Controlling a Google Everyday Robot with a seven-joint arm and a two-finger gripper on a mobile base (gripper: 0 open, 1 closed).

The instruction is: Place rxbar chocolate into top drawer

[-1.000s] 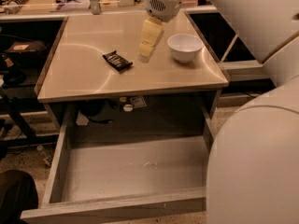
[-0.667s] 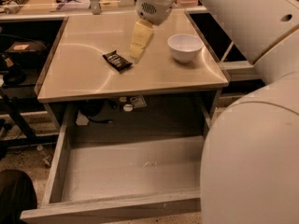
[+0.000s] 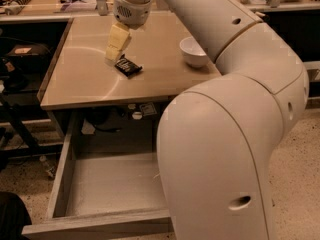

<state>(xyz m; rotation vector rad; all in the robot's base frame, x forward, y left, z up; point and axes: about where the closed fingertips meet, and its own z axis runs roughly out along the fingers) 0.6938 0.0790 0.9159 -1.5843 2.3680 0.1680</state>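
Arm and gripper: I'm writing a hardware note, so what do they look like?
The arm is smooth cream-white, built of fat rounded segments with small dark round holes; its wrist has a dotted grille patch. No cables show. The gripper, over the table beside the rxbar chocolate, is pale yellow and blocky.

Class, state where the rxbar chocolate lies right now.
In the camera view, the rxbar chocolate lies on the tabletop, left of the white bowl, with the end effector just left of it.
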